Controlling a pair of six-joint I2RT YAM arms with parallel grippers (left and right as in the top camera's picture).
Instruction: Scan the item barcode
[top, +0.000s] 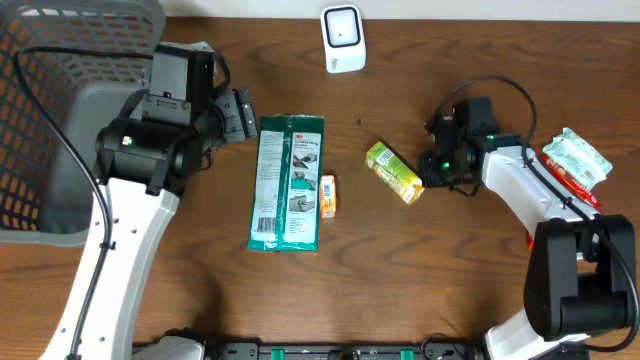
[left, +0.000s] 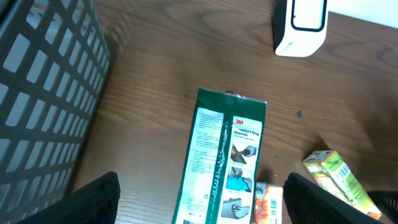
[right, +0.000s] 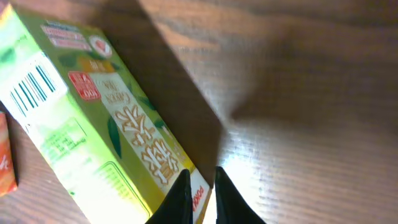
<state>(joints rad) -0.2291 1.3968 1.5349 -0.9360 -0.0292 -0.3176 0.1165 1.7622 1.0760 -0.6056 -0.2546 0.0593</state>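
Right hand (right: 202, 179) nearly closed, tea box (right: 93, 118) cropped

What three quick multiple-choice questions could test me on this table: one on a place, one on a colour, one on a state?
1. The white scanner stands: A in the basket; B at the table's far edge; C in a gripper.
2. The tea carton is: A blue; B black; C yellow-green.
3. The left gripper is: A open; B shut on the carton; C shut empty.
Key: B, it stands beyond the glove packet; C, its printed sides show it; A, its fingers stand wide apart.
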